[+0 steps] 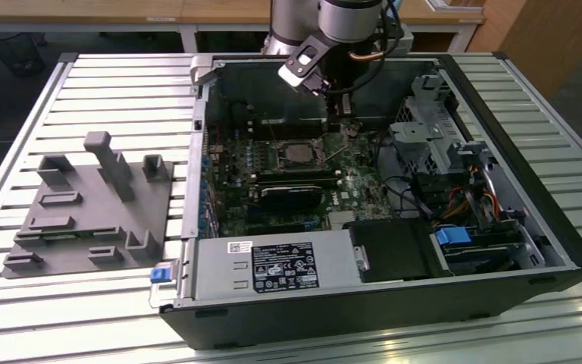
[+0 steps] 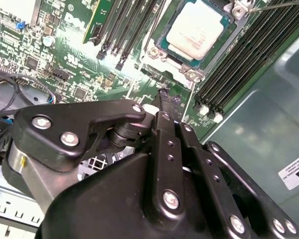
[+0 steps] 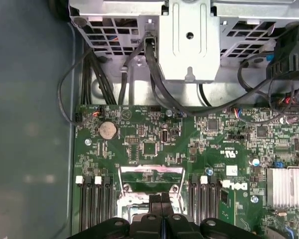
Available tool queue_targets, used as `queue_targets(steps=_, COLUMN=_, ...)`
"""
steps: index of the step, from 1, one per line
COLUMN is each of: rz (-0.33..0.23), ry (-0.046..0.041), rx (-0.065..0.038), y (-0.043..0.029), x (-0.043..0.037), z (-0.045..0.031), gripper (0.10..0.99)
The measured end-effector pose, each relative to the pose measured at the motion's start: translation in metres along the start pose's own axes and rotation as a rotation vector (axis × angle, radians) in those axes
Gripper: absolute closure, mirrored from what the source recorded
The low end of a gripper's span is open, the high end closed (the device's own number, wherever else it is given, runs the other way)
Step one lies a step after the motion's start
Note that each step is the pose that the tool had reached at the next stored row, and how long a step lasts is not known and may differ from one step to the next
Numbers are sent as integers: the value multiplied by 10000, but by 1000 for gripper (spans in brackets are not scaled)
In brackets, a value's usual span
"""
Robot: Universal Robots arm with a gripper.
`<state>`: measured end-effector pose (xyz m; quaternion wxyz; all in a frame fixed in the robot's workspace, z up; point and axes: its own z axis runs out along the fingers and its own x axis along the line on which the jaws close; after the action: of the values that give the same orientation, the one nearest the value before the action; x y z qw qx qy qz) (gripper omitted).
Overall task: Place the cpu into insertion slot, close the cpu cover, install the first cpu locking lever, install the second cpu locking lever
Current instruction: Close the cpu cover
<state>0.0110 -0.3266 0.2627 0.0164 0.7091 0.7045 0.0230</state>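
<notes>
- The cpu (image 2: 197,29) lies flat in the insertion slot (image 2: 188,73), its silvery metal top facing up.
- The chip is slightly oblong, a little longer one way than the other. Its edges run parallel to the slot's silver frame and to the long black memory slots (image 2: 239,64) beside it.
- In the second wrist view the whole metal top and its darker border are uncovered.
- My fingers (image 2: 167,99) are pressed together with only a thin seam between them, and they hold nothing.
- In the second wrist view my fingertips hang above the green board just beside one corner of the slot's frame. They are apart from the chip and point toward it.
- In the first wrist view my fingers (image 3: 158,200) reach over the near part of the slot. The cpu cover (image 3: 152,171), a silver frame with a square window, sits just past the tips.
- Green board shows through that window, so the cover looks lifted off the chip. I cannot tell how steeply it stands.
- In the exterior view my fingers (image 1: 339,121) hang inside the open computer case (image 1: 533,250), just beside the slot (image 1: 297,152) on the exterior view's right.
- The case lies on a slatted counter (image 1: 109,98), with a grey fixture block (image 1: 89,205) well apart on the exterior view's left.
</notes>
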Motion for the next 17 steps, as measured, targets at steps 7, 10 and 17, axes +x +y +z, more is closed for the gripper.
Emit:
queue_targets(steps=7, rz=-1, ry=1, rx=0, y=53, x=2, z=6, gripper=976)
queue_targets(steps=10, rz=0, ry=0, rx=0, y=80, x=2, z=8, gripper=976)
queue_targets(steps=17, rz=-4, ry=2, rx=0, y=166, x=17, z=28, gripper=976)
